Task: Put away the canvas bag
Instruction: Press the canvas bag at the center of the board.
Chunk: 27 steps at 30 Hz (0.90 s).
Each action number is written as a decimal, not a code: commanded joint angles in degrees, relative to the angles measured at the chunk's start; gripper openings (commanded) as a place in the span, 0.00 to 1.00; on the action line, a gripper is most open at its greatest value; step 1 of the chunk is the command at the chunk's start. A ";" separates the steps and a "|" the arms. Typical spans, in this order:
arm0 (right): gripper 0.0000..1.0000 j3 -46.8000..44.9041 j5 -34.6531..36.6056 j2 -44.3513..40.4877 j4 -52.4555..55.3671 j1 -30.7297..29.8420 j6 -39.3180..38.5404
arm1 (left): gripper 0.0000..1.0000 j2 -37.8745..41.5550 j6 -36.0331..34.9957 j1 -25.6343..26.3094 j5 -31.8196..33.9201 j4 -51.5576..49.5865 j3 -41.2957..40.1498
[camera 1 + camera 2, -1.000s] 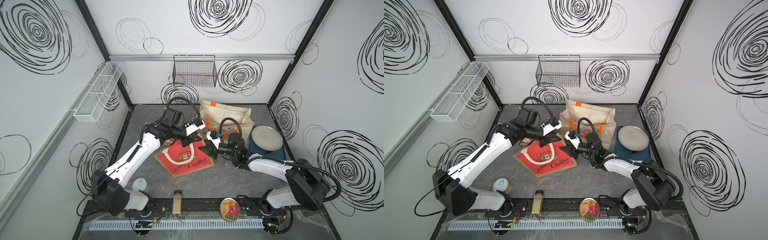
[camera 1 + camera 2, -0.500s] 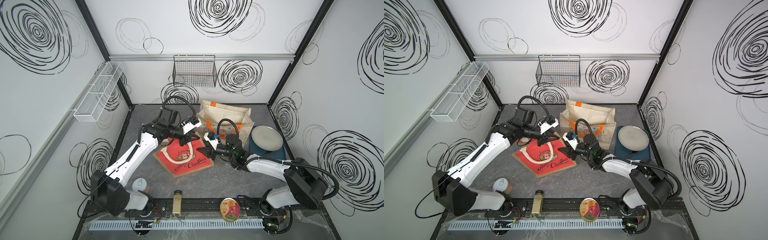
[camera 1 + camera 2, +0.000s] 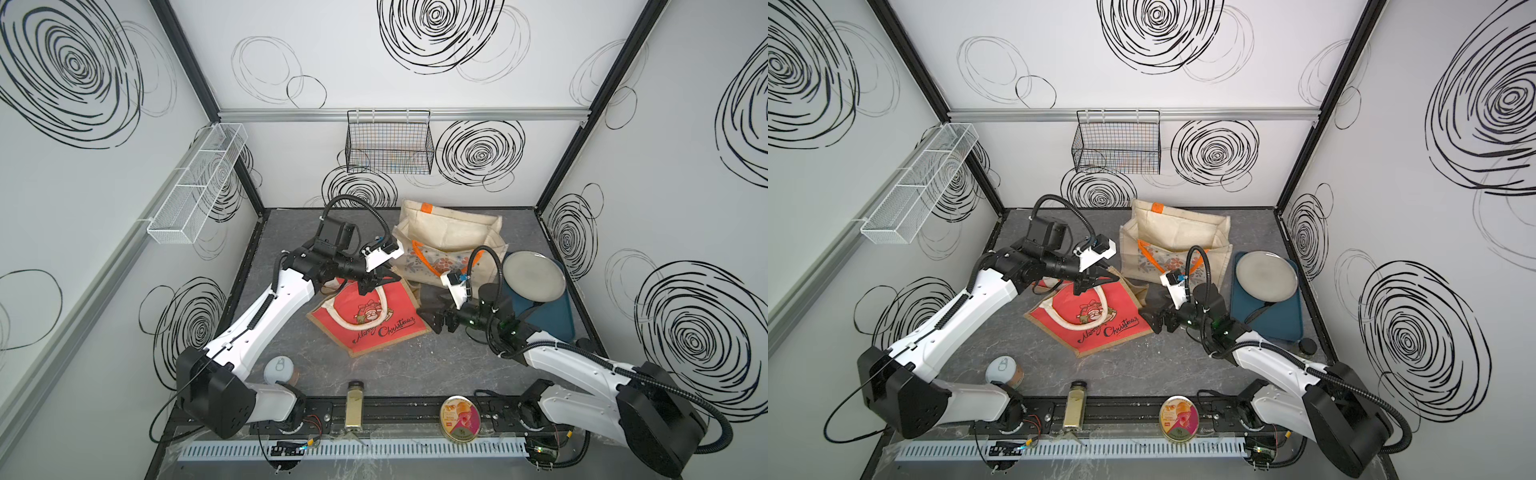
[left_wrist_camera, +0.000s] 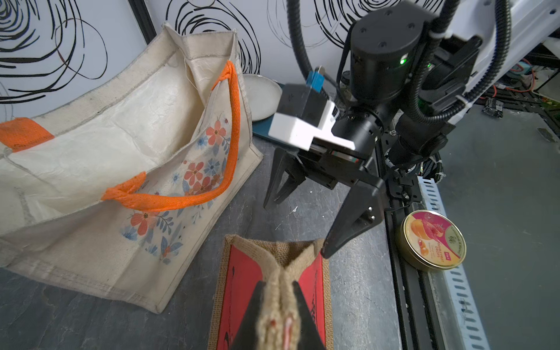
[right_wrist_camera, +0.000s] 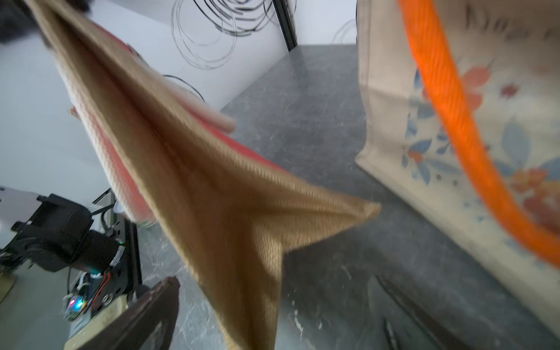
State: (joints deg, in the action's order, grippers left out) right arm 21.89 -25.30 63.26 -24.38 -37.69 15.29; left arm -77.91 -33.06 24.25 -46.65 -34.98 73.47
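So the left arm [image 3: 266, 320] stretches from its base toward the middle, wrist turned to the robot's right, and the left gripper [image 3: 371, 286] is pinched tight on the top edge of the red bag [image 3: 374, 328]. The right arm [image 3: 557, 359] stays low, reaching in from the other side. The right gripper [image 3: 432, 320] has its jaws spread wide, with one fingertip [image 4: 330, 247] right at the bag's corner.

Top pair: high, front, facing down, whole scene. Wrist cams: close, share red bag [image 4: 242, 288] [image 5: 227, 212].

Right claw [image 4: 295, 230] now wide open at red bag [image 3: 376, 328] corner.
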 commanded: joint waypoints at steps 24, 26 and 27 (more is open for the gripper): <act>0.02 6.29 -2.45 12.94 -13.11 -9.85 -8.74 | 0.00 1.09 0.42 -1.56 -3.89 3.82 -1.67; 0.09 6.06 -1.67 12.87 -12.82 -9.85 -8.66 | 0.00 1.26 0.45 -1.90 -4.40 3.94 -1.49; 0.19 6.14 -1.28 12.51 -12.14 -9.77 -8.53 | 0.00 1.39 0.47 -2.00 -4.26 3.97 -1.57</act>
State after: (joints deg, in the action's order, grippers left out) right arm 27.22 -26.92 76.55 -35.79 -46.74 8.32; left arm -77.23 -32.95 22.61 -49.19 -33.45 72.58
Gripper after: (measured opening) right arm 0.169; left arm 0.141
